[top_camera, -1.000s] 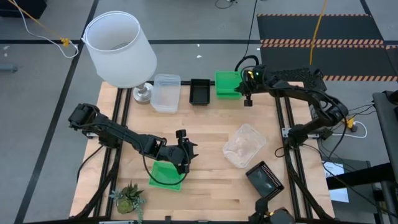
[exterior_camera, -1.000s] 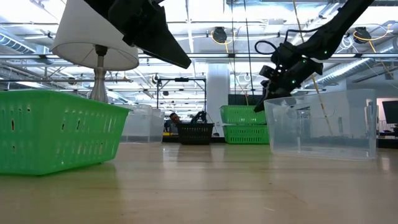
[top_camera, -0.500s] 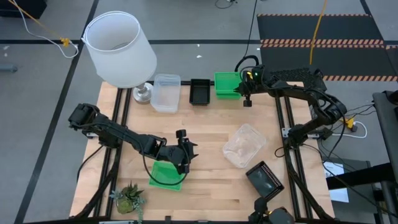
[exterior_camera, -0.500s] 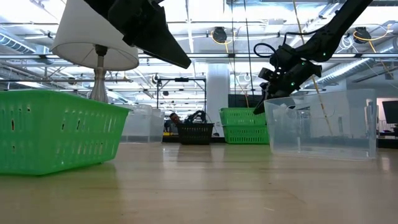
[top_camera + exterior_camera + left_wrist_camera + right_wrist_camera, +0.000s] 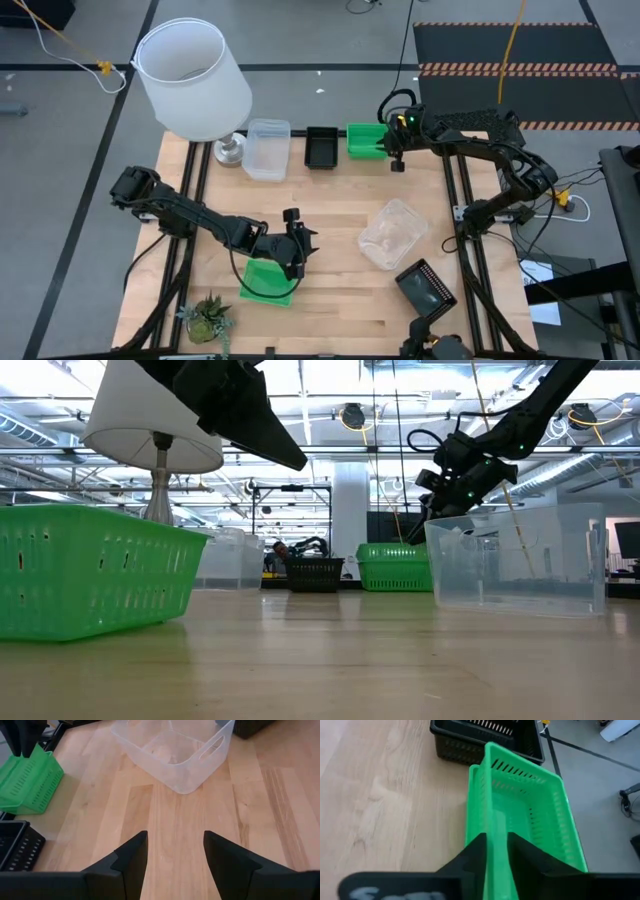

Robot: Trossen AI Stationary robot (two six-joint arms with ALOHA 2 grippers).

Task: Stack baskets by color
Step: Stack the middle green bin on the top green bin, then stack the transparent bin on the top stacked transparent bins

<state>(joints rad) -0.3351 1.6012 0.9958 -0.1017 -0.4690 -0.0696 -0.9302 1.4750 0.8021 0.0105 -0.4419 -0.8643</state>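
Note:
Two green baskets sit nested at the table's far edge, the upper one inside the lower. My right gripper is open just above them, its fingers on either side of the upper basket's near wall. A black basket and a clear basket stand to the left of the green pair. My left gripper hangs open over the near left of the table, above another green basket. A second clear basket lies at the right. My right gripper has the rim of the upper green basket's near wall between its fingers, which slant down from the table's right side. Whether the fingers touch the wall, I cannot tell. The basket rests level in the green one below it.
A big white lamp stands at the far left corner and a small potted plant at the near left corner. Another black basket lies at the near right. Bare wood shows in the table's middle.
The upper green basket, held raised above the lower one a second ago, has dropped into it and now sits nested, so the stack is lower. My right gripper has let go of it and stayed in place.

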